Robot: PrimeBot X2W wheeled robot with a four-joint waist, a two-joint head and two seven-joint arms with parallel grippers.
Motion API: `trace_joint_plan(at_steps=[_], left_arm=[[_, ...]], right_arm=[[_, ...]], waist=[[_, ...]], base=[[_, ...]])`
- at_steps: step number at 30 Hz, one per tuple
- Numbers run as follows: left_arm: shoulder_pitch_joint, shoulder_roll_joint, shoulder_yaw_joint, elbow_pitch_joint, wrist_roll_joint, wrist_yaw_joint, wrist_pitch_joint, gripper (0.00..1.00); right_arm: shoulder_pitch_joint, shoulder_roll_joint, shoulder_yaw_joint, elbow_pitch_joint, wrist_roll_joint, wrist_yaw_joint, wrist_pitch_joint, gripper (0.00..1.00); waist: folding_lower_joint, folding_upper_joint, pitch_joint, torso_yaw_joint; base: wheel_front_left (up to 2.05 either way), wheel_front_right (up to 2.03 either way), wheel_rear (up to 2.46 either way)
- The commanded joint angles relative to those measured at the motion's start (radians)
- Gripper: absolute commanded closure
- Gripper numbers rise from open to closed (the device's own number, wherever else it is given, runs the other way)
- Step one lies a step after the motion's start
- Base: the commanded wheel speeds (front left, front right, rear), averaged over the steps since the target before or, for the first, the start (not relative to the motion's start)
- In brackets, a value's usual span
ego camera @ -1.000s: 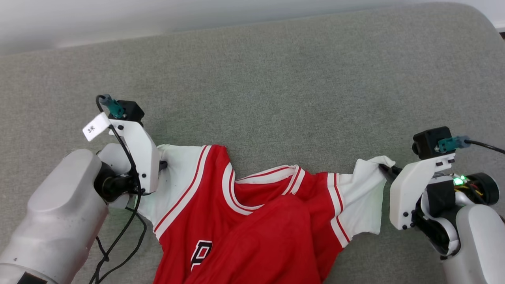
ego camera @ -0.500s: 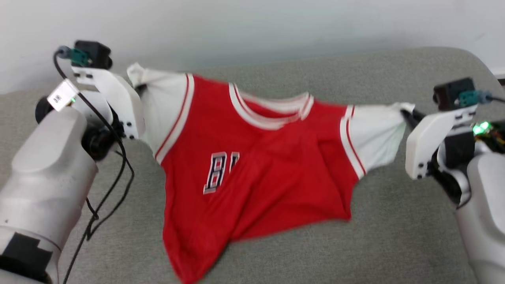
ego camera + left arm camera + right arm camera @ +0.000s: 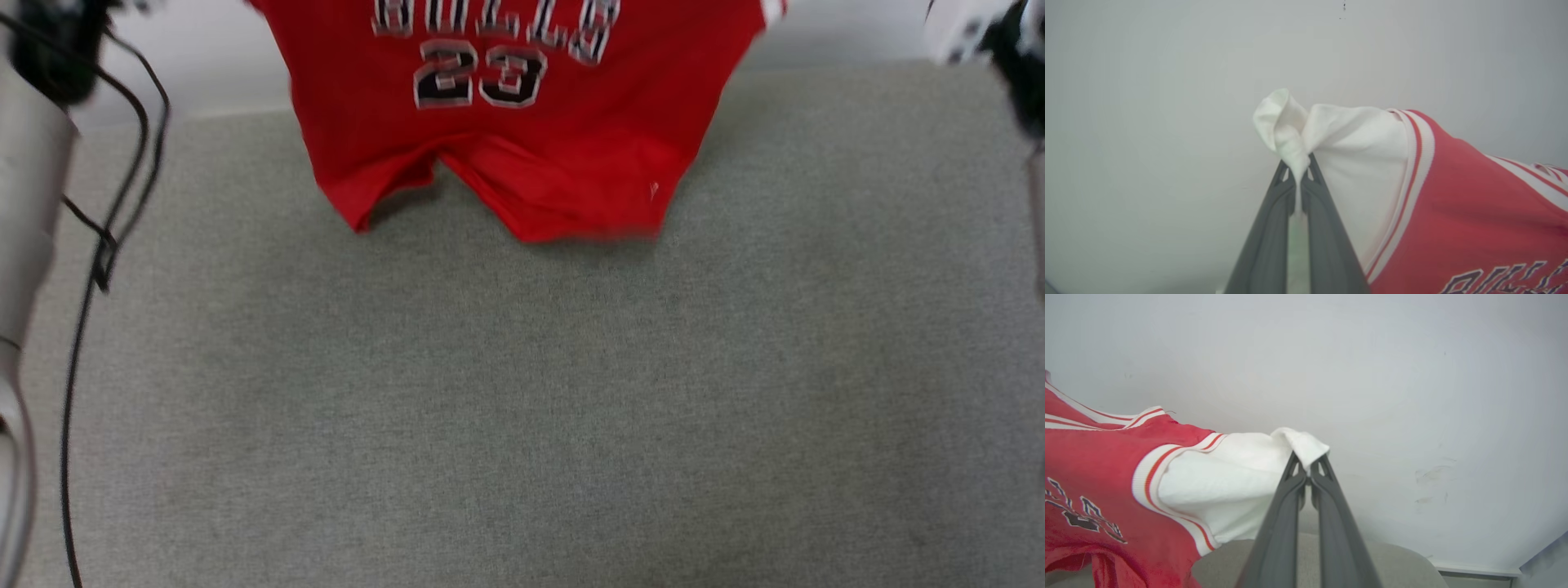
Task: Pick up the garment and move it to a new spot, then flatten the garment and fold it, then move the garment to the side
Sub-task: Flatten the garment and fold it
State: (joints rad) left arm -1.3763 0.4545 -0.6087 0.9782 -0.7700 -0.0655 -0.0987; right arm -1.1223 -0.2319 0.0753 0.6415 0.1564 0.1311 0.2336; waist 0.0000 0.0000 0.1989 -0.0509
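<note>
Just lifted off cushion [image 3: 522, 392]: jersey [image 3: 506, 139] hangs spread, hem over far side. Sleeves pinched: left fingers [image 3: 1271, 228] one, right fingers [image 3: 1284, 522] other. Pick-up done, carry next.

Head camera: you look steeply down on the grey cushion [image 3: 522, 392], the garment [image 3: 506, 139] hanging in at the top edge. Left wrist camera: you look along the left gripper [image 3: 1298, 167] toward the pale wall [image 3: 1147, 122], close on a white sleeve [image 3: 1367, 163]. Right wrist camera: same along the right gripper [image 3: 1308, 461], opposite sleeve [image 3: 1220, 473]. All three share the lettered chest [image 3: 490, 49].
</note>
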Motion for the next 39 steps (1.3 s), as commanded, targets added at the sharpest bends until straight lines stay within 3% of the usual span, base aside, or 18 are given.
trace_joint_plan(at_steps=[1,10,17,30,39], left_arm=[[-0.055,0.008,0.01,0.002,0.009,0.005,-0.025,1.0],[-0.311,0.058,0.04,0.008,0.037,-0.002,-0.097,1.0],[-0.383,0.064,0.049,0.032,0.035,-0.015,-0.122,1.0],[-0.292,0.028,0.055,0.109,-0.027,-0.055,-0.141,1.0],[-0.034,-0.03,0.044,0.115,-0.111,-0.065,-0.155,1.0]], right_arm=[[-0.072,0.008,-0.007,0.022,-0.01,-0.001,-0.022,1.0],[-0.424,0.014,-0.071,0.119,-0.083,-0.001,-0.151,1.0],[-0.558,0.028,-0.087,0.19,-0.12,-0.001,-0.22,1.0],[-0.514,0.072,-0.042,0.343,-0.101,-0.001,-0.265,1.0],[-0.277,0.117,0.061,0.429,0.023,-0.001,-0.289,1.0]], waist=[[0.0,0.0,0.067,-0.002],[0.0,0.0,0.246,-0.005],[0.0,0.0,0.331,0.002],[0.0,0.0,0.395,0.023],[0.0,0.0,0.319,0.031]], base=[[0.0,0.0,0.0],[0.0,0.0,0.0],[0.0,0.0,0.0],[0.0,0.0,0.0],[0.0,0.0,0.0]])
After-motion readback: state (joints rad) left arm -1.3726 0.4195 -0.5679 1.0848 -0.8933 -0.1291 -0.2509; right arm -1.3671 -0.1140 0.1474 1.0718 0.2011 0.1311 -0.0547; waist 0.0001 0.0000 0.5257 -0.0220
